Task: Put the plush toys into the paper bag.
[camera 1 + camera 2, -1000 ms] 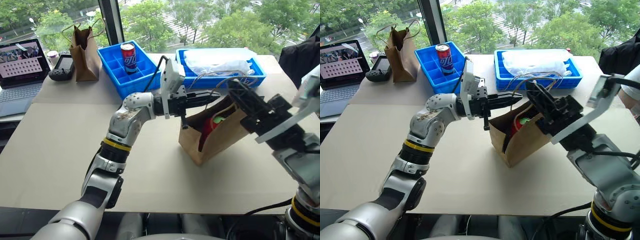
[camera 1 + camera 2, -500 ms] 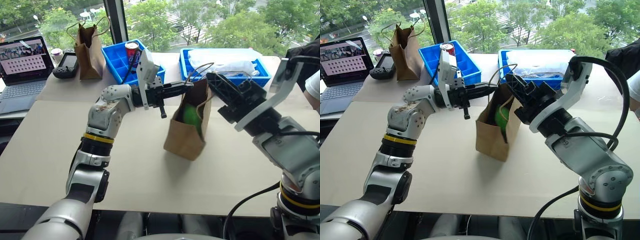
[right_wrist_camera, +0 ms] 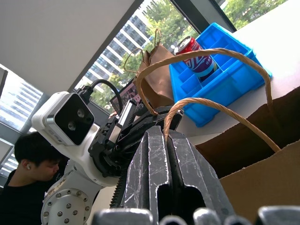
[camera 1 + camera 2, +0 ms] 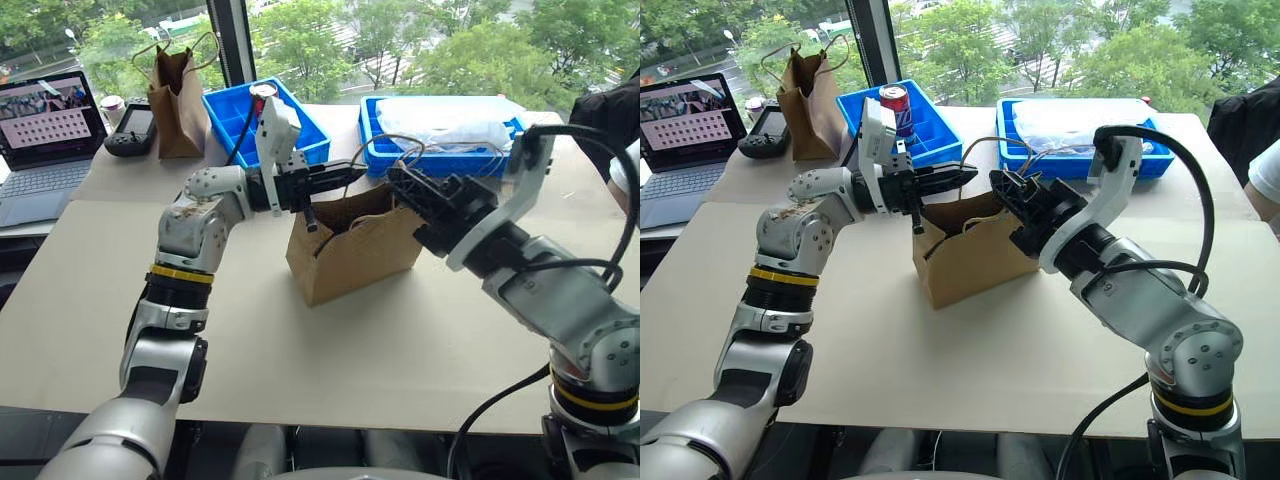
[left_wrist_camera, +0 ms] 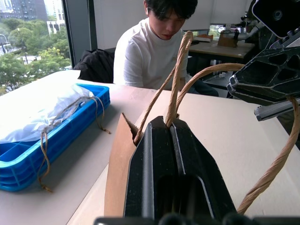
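Both the left gripper [image 4: 345, 177] and right gripper [image 4: 400, 183] pinch cord handles [image 5: 176, 79] of the paper bag [image 4: 350, 250] between them (toys apparently inside), so releasing comes next.

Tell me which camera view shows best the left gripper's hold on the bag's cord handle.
The left wrist view: the left gripper is shut on the cord handle, whose strands rise between its fingertips. The eye views show it small, above the paper bag; the right wrist view shows it behind the other loop.

paper bag [image 4: 350, 250]: light brown, tan cord handles | crates [image 4: 240, 120]: blue | can [image 4: 892, 105]: red and blue | surface [image 4: 100, 290]: beige
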`<state>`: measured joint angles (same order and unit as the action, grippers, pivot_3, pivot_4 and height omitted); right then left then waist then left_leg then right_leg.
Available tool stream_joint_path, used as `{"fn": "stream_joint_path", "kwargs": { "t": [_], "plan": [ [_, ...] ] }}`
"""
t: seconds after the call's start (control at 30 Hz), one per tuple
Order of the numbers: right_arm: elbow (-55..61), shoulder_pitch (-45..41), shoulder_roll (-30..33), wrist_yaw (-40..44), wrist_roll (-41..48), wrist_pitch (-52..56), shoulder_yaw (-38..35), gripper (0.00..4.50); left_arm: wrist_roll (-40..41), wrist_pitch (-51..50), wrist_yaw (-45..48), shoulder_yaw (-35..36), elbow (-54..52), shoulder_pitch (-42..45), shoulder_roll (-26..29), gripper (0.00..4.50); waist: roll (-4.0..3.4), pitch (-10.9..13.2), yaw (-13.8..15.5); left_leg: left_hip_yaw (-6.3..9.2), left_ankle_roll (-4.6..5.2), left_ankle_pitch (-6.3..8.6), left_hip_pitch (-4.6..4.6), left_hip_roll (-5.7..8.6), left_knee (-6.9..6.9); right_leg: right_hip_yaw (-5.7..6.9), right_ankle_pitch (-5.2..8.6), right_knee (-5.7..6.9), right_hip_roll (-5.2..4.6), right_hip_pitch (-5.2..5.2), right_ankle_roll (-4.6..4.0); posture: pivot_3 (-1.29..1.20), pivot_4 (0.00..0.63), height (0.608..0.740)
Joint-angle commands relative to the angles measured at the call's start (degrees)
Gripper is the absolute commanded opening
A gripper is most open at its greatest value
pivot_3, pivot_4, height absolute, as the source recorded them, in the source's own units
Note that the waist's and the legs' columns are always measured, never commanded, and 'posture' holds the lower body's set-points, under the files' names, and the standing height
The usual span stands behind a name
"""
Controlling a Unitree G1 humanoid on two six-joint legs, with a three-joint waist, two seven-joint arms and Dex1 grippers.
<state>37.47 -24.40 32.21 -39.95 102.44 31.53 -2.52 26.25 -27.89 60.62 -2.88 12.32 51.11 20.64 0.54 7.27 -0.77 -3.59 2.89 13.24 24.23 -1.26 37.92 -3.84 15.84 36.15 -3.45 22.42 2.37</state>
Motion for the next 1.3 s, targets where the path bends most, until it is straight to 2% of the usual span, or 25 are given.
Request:
{"fn": "stream_joint_path", "kwargs": {
  "t": [0.03, 0.23, 0.33, 0.37, 0.5, 0.6, 0.67, 0.77, 0.83, 0.9, 0.97, 1.07, 1.13, 1.23, 1.3],
  "plan": [
    [1.01, -0.34, -0.31, 1.73, -0.12, -0.99, -0.93, 1.15, 3.14, -4.06, -0.27, 2.92, 1.34, 2.56, 0.45, 0.81, 0.0, 0.0, 0.0, 0.0, 0.0, 0.0, 0.01, 0.0, 0.0, 0.0, 0.0, 0.02, 0.0, 0.01, 0.0, 0.0, 0.15, 0.724],
    [1.98, 1.78, 4.84, 5.73, 4.24, 1.41, -4.05, 3.27, 3.95, -3.88, 2.39, 6.16, 7.44, 7.08, 3.91, 3.06, 0.02, 0.01, 0.05, 0.02, 0.0, 0.0, 0.03, 0.02, 0.0, 0.04, 0.0, 0.01, -0.01, 0.01, 0.0, 0.0, 0.15, 0.724],
    [2.69, 5.67, 10.72, 9.36, 8.47, 3.89, -6.9, 4.29, 4.56, -4.27, 5.3, 7.83, 11.33, 9.14, 7.46, 4.18, 0.03, 0.01, 0.01, 0.02, 0.03, 0.02, 0.04, 0.01, 0.0, 0.05, 0.0, 0.01, 0.0, 0.0, 0.0, 0.0, 0.15, 0.724],
    [2.72, 7.06, 12.92, 10.67, 9.29, 4.84, -8.0, 4.5, 3.54, -3.9, 6.64, 7.45, 12.72, 9.49, 9.18, 4.49, 0.03, 0.01, -0.01, 0.02, 0.04, 0.02, 0.04, 0.01, -0.02, 0.05, 0.0, 0.02, -0.01, -0.01, 0.0, 0.0, 0.15, 0.724],
    [2.63, 9.73, 17.08, 15.96, 10.56, 6.0, -10.46, 4.5, -0.09, -0.52, 13.54, 4.18, 14.09, 8.5, 14.26, 4.49, 0.05, 0.03, -0.29, 0.01, 0.05, 0.03, 0.04, 0.0, -0.04, 0.05, 0.0, -0.01, 0.01, -0.01, 0.0, 0.0, 0.15, 0.724],
    [2.24, 8.87, 14.26, 18.26, 10.56, 3.31, -11.14, 4.5, 0.59, -1.02, 15.96, 3.94, 13.01, 7.63, 14.97, 4.49, 0.07, 0.04, -0.06, 0.02, 0.03, 0.02, 0.01, -0.01, -0.03, 0.06, 0.0, -0.05, 0.01, -0.03, 0.0, 0.0, 0.15, 0.724],
    [2.39, 9.54, 15.89, 20.53, 10.56, 5.18, -11.14, 4.5, 0.58, -1.04, 16.42, 3.91, 12.06, 6.81, 14.8, 4.49, 0.08, 0.04, 0.12, 0.02, 0.04, 0.0, 0.0, 0.0, -0.01, 0.05, 0.0, -0.05, 0.0, -0.04, 0.0, 0.0, 0.15, 0.724],
    [2.26, 12.47, 14.5, 23.16, 10.56, 4.73, -12.34, 4.5, 0.23, -0.79, 16.97, 3.71, 10.81, 5.36, 14.84, 4.49, 0.16, 0.04, 0.24, 0.04, 0.07, -0.02, 0.01, 0.01, -0.01, 0.06, 0.0, -0.04, -0.02, -0.05, 0.0, 0.0, 0.15, 0.724],
    [1.86, 16.77, 20.09, 27.12, 9.9, 9.71, -15.64, 4.5, 0.02, -0.25, 17.54, 3.8, 10.23, 4.44, 15.36, 4.49, 0.15, 0.05, 0.28, 0.07, 0.08, -0.02, 0.04, 0.0, -0.01, 0.07, 0.0, 0.01, -0.01, -0.06, 0.0, 0.0, 0.15, 0.724],
    [3.05, 22.24, 26.35, 36.33, 4.34, 16.33, -21.96, 4.5, 0.16, -0.15, 17.9, 4.59, 10.43, 3.84, 16.52, 4.49, 0.14, 0.05, 0.44, 0.07, 0.09, -0.01, 0.12, 0.06, -0.01, 0.07, 0.0, 0.04, -0.08, -0.02, 0.0, 0.0, 0.15, 0.724],
    [4.2, 26.51, 29.93, 44.48, -1.88, 19.58, -27.48, 4.5, 0.18, -0.71, 18.1, 5.54, 12.35, 3.85, 18.34, 4.49, 0.16, 0.05, 0.48, 0.07, 0.12, 0.0, 0.14, 0.06, -0.02, 0.08, 0.0, 0.06, -0.09, -0.04, 0.01, 0.0, 0.15, 0.724],
    [6.19, 30.53, 32.44, 52.53, -10.88, 20.6, -31.16, 4.5, 0.3, -1.12, 19.09, 6.69, 15.87, 3.79, 21.3, 4.49, 0.18, 0.06, 0.06, 0.09, 0.13, 0.01, 0.08, -0.02, -0.02, 0.09, -0.01, -0.02, 0.04, -0.07, 0.0, 0.0, 0.15, 0.724],
    [6.45, 30.13, 32.08, 52.43, -16.38, 18.81, -28.92, 4.5, 0.92, -1.28, 20.41, 6.91, 16.19, 2.51, 22.45, 4.49, 0.2, 0.07, -0.09, 0.09, 0.13, 0.01, -0.05, -0.02, -0.02, 0.08, 0.0, -0.06, 0.06, -0.07, -0.01, 0.0, 0.15, 0.724],
    [8.76, 25.8, 30.56, 52.36, -27.14, 16.17, -19.79, 3.84, 1.4, -0.84, 21.9, 5.7, 11.52, -2.85, 22.28, 4.5, 0.19, 0.07, -0.11, 0.06, 0.12, -0.07, -0.17, -0.01, -0.02, 0.05, 0.0, 0.01, 0.04, -0.12, -0.01, 0.0, 0.15, 0.724],
    [9.5, 21.49, 27.13, 50.95, -33.05, 14.6, -13.08, 3.09, 1.94, -1.15, 21.71, 5.1, 7.69, -6.35, 21.34, 4.5, 0.2, 0.07, -0.07, 0.02, 0.09, -0.09, -0.29, -0.01, -0.01, 0.0, -0.01, 0.06, 0.02, -0.18, -0.02, 0.0, 0.15, 0.724]
  ]
}}
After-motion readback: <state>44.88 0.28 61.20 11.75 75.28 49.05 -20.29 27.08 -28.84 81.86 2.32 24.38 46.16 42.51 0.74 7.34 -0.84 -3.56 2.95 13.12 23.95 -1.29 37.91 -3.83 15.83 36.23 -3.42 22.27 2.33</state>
